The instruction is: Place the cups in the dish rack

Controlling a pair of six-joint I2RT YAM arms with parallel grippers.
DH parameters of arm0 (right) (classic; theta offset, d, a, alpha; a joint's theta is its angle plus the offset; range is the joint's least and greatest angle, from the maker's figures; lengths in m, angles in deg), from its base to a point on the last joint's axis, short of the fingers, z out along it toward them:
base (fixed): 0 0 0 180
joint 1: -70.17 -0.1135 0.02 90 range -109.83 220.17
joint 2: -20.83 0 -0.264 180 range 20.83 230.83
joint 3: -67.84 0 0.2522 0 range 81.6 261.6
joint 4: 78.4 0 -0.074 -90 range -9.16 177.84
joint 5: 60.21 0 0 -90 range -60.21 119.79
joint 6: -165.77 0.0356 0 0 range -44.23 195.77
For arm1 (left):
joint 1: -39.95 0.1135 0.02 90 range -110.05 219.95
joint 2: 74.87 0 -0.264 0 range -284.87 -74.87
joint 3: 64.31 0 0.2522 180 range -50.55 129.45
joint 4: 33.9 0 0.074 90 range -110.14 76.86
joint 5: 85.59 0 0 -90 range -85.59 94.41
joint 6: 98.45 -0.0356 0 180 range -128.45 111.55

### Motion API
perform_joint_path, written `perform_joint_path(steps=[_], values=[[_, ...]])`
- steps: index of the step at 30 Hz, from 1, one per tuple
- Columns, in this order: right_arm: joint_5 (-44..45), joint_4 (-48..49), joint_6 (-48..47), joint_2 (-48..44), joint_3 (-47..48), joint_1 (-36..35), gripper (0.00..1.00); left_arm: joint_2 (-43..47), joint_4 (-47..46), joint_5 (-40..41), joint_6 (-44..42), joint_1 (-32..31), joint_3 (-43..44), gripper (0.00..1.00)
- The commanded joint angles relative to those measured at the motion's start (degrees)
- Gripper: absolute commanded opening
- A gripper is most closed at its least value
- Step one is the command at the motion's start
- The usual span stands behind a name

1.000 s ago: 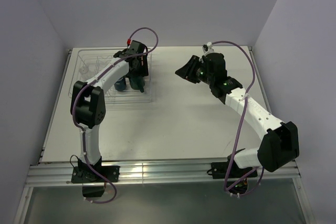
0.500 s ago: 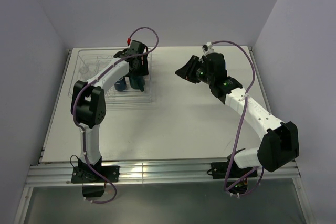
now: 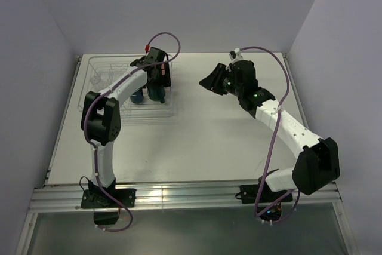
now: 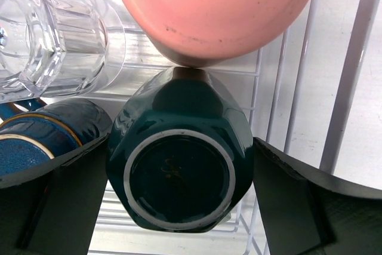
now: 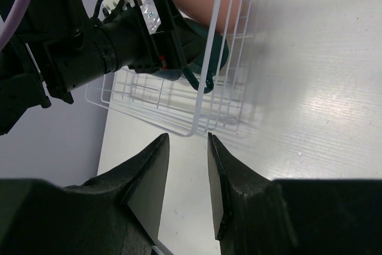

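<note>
In the left wrist view the teal mug (image 4: 179,171) lies bottom-up on the dish rack (image 4: 358,58) wires. Above it is the salmon-pink tumbler (image 4: 215,10). A clear glass tumbler (image 4: 54,34) lies at upper left and the navy mug (image 4: 36,135) at left. My left gripper (image 4: 179,147) is open, one finger on each side of the teal mug. From above, the left gripper (image 3: 157,79) hangs over the rack (image 3: 95,103). My right gripper (image 3: 209,82) hovers right of the rack, part open with nothing between its fingers (image 5: 149,171).
The rack sits at the table's back left, against the left wall. The right wrist view shows the rack's near corner (image 5: 197,129) just ahead of the right fingers, with the left arm's wrist (image 5: 119,46) above it. White tabletop (image 3: 197,141) lies between the arms.
The left gripper's jaws have spread apart and let go of the teal mug, which rests in the rack. The right arm has stayed where it was.
</note>
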Motion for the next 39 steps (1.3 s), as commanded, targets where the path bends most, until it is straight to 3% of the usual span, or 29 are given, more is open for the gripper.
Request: perform_joint_path(steps=[1,20,25,28,33,34,39], values=[[-0.04,1.19,-1.11,0.31,1.26,0.04,0.4,0.77,-1.41,-0.67,-0.12,-0.25,-0.03,0.99],[1.36,-1.53,-2.34,-0.74,2.85,0.04,0.4,11.49,4.47,0.47,-0.29,-1.04,7.35,0.99],[3.29,-4.69,-3.66,-3.29,4.86,0.04,0.42,18.6,8.52,-1.28,-0.56,-1.65,12.62,0.99],[5.4,-7.85,-5.24,-6.27,6.01,0.04,0.45,25.36,8.26,-3.56,-0.82,-2.18,10.19,0.99],[11.8,-11.28,-8.14,-16.35,3.82,0.04,0.6,39.67,2.2,-7.52,-0.47,-3.41,-2.99,0.99],[12.95,-12.16,-8.58,-18.3,3.03,0.04,0.68,41.36,1.15,-8.05,-0.38,-3.41,-7.54,0.99],[19.28,-13.57,-10.78,-30.25,-1.37,0.04,0.98,49.1,-1.14,-9.99,-0.47,-3.5,-14.44,0.99]])
